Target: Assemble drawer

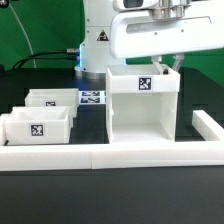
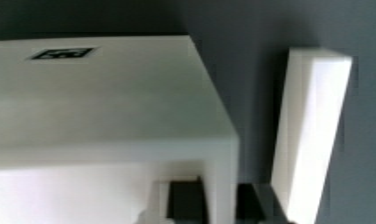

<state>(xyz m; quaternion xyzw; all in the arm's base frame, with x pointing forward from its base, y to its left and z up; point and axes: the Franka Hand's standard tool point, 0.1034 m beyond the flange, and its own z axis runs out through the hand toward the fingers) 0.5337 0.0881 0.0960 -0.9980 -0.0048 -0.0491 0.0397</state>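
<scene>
Straddling the drawer box (image 1: 140, 108) wall on the exterior view's right, pincer (image 1: 167, 65) narrow, clamping unclear.

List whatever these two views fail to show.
- Exterior view: gripper fingertips are lost at the drawer case rim; open or shut is unclear.
- Wrist view: fingers are dark and cut off by the frame edge.
- Exterior view: marker board tags are too small to read.

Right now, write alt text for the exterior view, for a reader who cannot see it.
The end effector of a white robot arm is at the top rim of an open-fronted white drawer box on a black table. Two smaller white drawers stand at the exterior view's left, and a white rail runs along the front.
</scene>
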